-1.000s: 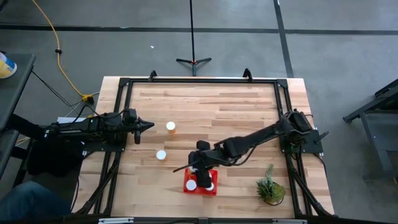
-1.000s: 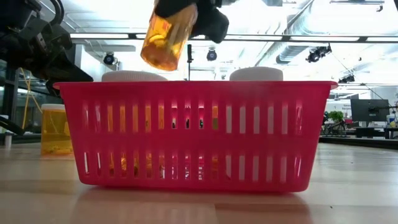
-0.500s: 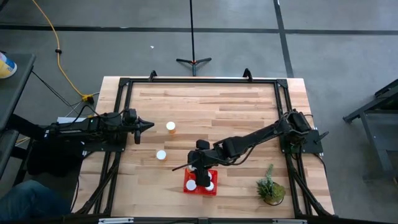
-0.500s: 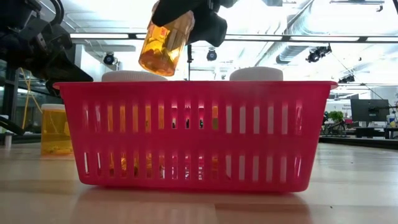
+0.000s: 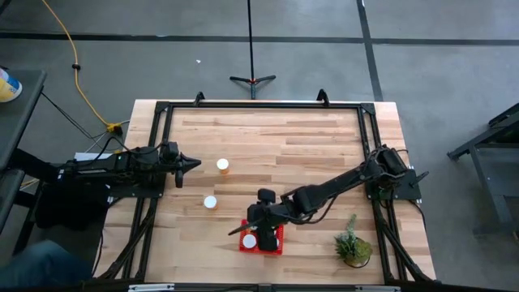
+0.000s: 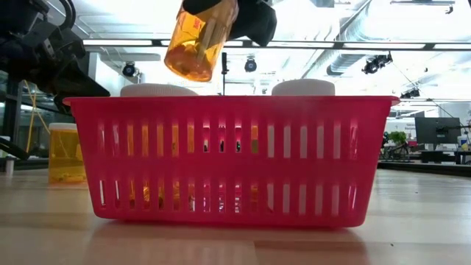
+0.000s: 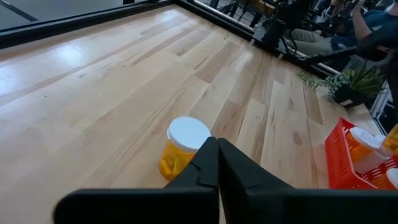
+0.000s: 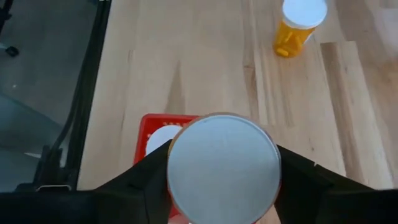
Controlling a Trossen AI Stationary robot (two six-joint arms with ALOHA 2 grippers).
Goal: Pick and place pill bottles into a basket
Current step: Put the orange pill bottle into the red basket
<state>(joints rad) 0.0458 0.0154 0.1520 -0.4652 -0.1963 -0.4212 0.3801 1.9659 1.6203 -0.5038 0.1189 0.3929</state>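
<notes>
On the wooden table point(image 5: 268, 138), the right hand point(image 5: 261, 221) grips a pill bottle point(image 6: 197, 40) above the basket point(image 6: 228, 158).

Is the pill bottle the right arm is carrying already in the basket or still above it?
Above it. In the low view the held bottle hangs tilted, clear over the red basket's rim, gripped by the right gripper.

Basket point(image 6: 228, 158) showing glossy red plastic mesh; bottle point(image 6: 197, 40) glowing translucent amber plastic; counter point(image 5: 308, 150) showing pale, smooth wood.
</notes>
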